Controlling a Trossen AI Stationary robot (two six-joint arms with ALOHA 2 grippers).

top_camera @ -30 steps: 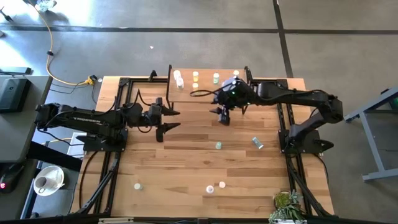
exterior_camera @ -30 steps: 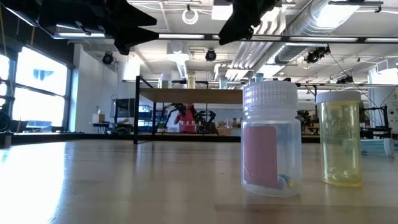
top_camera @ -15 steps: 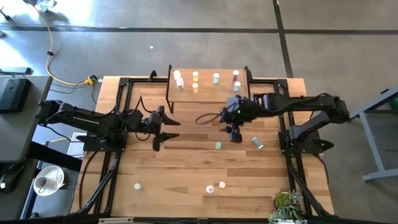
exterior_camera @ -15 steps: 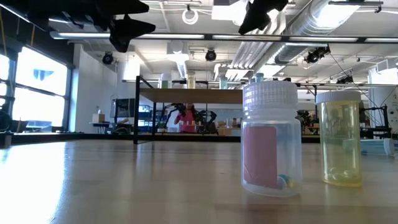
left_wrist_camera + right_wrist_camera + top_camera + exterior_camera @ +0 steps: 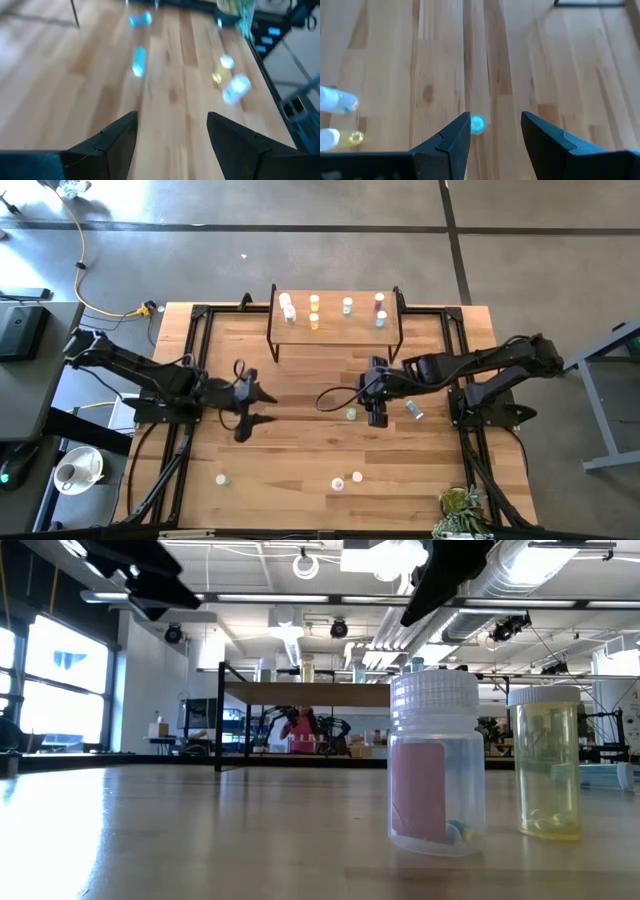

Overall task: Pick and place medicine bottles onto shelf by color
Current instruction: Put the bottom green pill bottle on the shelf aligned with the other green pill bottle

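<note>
Since a second ago the right gripper [image 5: 377,414] has drawn back from beside the shelf [image 5: 335,325] toward the middle of the tabletop [image 5: 300,450], and the left gripper [image 5: 250,408] has slid left and nearer as well. The right gripper now hangs over the tabletop with its fingers [image 5: 451,137] spread apart and nothing between them; in its wrist view a small green bottle [image 5: 477,124] stands on the wood just ahead of the gap, untouched. From above, that green bottle [image 5: 351,414] sits just left of the gripper, and a teal bottle [image 5: 413,410] lies on its side just to the right. The left gripper is likewise open and empty, held above bare wood. Seven bottles stand on the shelf at the far edge: two white at the left, then two yellow, one green, and a pink and a blue one at the right. Near the front edge a white bottle [image 5: 221,478] stands alone at the left, with a pink bottle [image 5: 434,765] and a yellow bottle [image 5: 546,764] side by side farther right, both clear-walled with pale ribbed caps.
</note>
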